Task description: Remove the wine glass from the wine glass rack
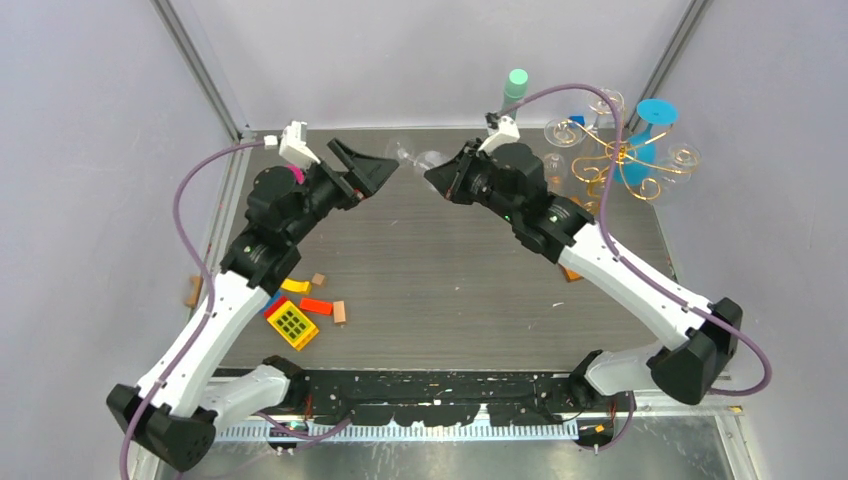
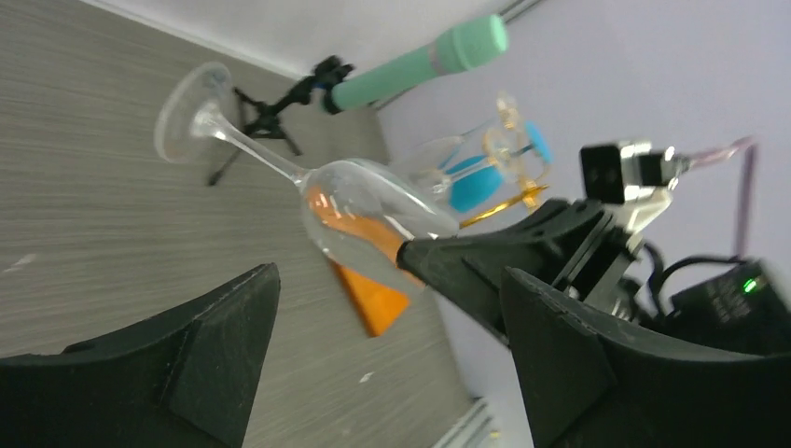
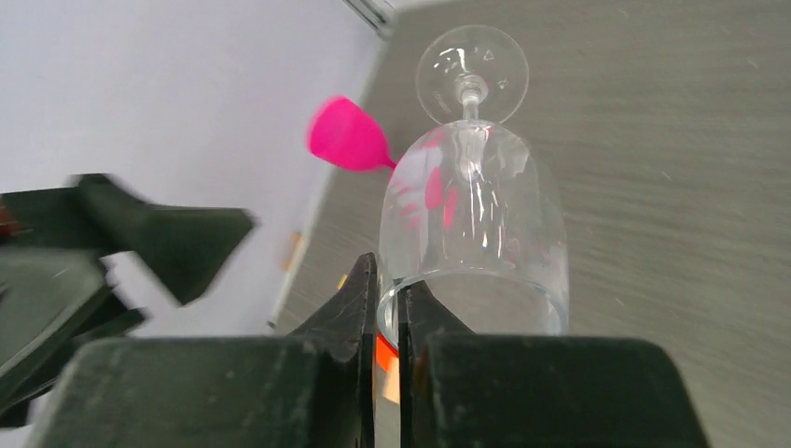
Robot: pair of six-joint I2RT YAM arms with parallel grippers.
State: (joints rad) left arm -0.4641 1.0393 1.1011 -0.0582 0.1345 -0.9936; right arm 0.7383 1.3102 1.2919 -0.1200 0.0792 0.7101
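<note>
readable text: none | labels, brands: none | numbers, signs: none

Facing tip to tip, the left tool gapes wide; the right tool is pinched tight.

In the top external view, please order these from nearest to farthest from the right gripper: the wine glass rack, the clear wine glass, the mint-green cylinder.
1. The clear wine glass: pinched at its rim by the right gripper, just to the gripper's left.
2. The mint-green cylinder: farther back, slightly to the right.
3. The wine glass rack: well off to the right, at the back.
</note>
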